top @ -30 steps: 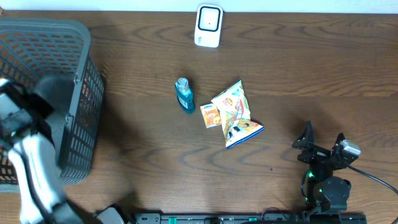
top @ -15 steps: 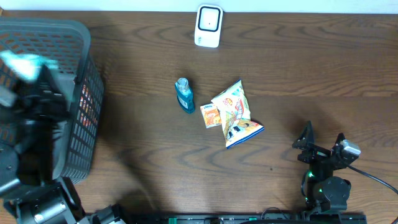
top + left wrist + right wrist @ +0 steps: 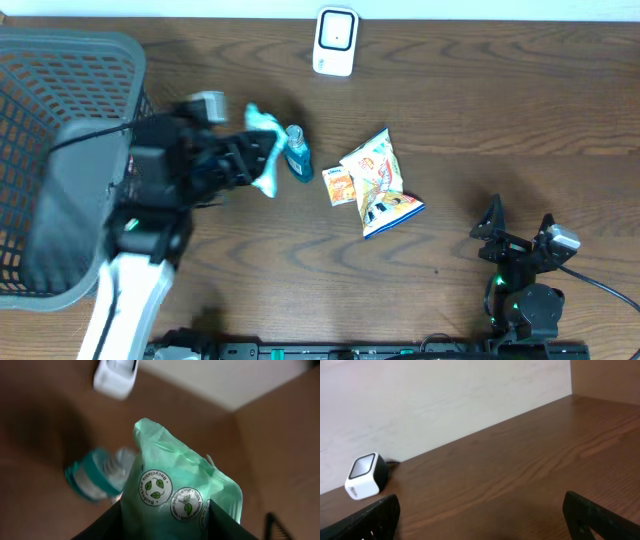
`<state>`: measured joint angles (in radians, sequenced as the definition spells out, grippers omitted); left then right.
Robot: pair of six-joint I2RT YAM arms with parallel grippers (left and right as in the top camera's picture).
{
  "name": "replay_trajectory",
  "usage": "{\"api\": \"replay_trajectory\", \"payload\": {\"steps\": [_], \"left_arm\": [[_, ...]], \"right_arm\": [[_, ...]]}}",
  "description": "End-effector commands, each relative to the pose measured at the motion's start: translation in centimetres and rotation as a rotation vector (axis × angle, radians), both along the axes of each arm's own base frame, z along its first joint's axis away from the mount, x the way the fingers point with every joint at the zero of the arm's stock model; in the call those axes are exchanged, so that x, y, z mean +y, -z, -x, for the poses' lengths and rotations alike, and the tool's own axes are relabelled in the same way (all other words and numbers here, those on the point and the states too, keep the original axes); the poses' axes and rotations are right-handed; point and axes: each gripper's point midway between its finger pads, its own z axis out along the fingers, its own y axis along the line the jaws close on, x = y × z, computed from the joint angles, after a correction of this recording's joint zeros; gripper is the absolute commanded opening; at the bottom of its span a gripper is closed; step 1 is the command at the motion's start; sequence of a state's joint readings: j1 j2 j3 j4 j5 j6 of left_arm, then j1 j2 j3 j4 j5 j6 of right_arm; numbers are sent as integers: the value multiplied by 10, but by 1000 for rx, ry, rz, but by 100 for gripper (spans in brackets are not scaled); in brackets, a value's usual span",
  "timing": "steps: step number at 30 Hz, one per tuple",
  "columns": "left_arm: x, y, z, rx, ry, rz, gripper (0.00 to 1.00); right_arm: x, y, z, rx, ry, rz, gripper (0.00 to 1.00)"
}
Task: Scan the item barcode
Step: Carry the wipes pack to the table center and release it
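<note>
Basket (image 3: 70, 45) at 9 o'clock, the green pack just came out of it.

Left claw (image 3: 248, 160) is clamped on the green pack (image 3: 263, 148) and holds it off the table at about 10 o'clock from centre. The pack is just beside the bottle (image 3: 296, 153); I can't tell from overhead if they touch.

Scanner (image 3: 335, 42) is at 12 o'clock by the far edge, about 1 o'clock from the pack. Snack bags (image 3: 380, 185) are at centre. Right claw (image 3: 520, 238) is at 4 o'clock, jaws wide, empty.

My read: the step is presenting the pack to the scanner.
- The left wrist view shows only recycling marks, no barcode, so I don't know which face carries it.
- Keep height past the bottle, head toward 1 o'clock and stop close over the scanner window.
- Roll the wrist slowly, one face at a time.
- The soft film may wrinkle, so hold that face flat.
- The code may sit under the fingers; if so, regrip.
</note>
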<state>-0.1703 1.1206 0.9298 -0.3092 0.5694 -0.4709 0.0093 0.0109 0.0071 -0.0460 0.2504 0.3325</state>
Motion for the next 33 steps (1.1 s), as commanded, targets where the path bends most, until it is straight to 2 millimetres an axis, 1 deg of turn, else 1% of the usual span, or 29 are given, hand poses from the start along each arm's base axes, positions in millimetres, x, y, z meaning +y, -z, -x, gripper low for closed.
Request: {"api": "replay_trajectory", "payload": {"steps": [1,4,5,6,8,10,14,17,20,22,25,26,28,29,30,32,33], "left_arm": [[-25,51,-8,120,34,-94,43],[-48,104,-4,265,87,-142,43],[-52,113,-2,288,99,-151,43],[-61,131,4,337,129,-173,43],[-71,147,12,381,161,-195,43],[-73,153,18,398,169,-219,43],[-69,161,25,416,151,-293,43],[-70,168,36,428,155,-355,44],[-74,168,39,420,166,-369,53],[-77,168,41,417,173,-374,61],[-74,168,38,408,160,-386,69],[-72,166,36,397,148,-395,72],[-70,157,32,365,131,-395,77],[-68,146,28,329,113,-394,79],[-64,131,23,276,100,-395,82],[-56,95,12,146,88,-407,99],[-47,69,4,60,59,-415,98]], "right_arm": [[-1,1,0,1,6,-3,99],[-1,1,0,1,6,-3,99],[-1,1,0,0,6,-3,99],[-1,1,0,0,6,-3,99],[-1,1,0,0,6,-3,99],[-1,1,0,0,6,-3,99],[-1,1,0,0,6,-3,99],[-1,1,0,1,6,-3,99],[-1,1,0,0,6,-3,99],[-1,1,0,0,6,-3,99],[-1,0,0,0,6,-3,99],[-1,1,0,0,6,-3,99],[-1,1,0,0,6,-3,99],[-1,1,0,0,6,-3,99],[-1,1,0,1,6,-3,99],[-1,1,0,0,6,-3,99],[-1,1,0,0,6,-3,99]]}}
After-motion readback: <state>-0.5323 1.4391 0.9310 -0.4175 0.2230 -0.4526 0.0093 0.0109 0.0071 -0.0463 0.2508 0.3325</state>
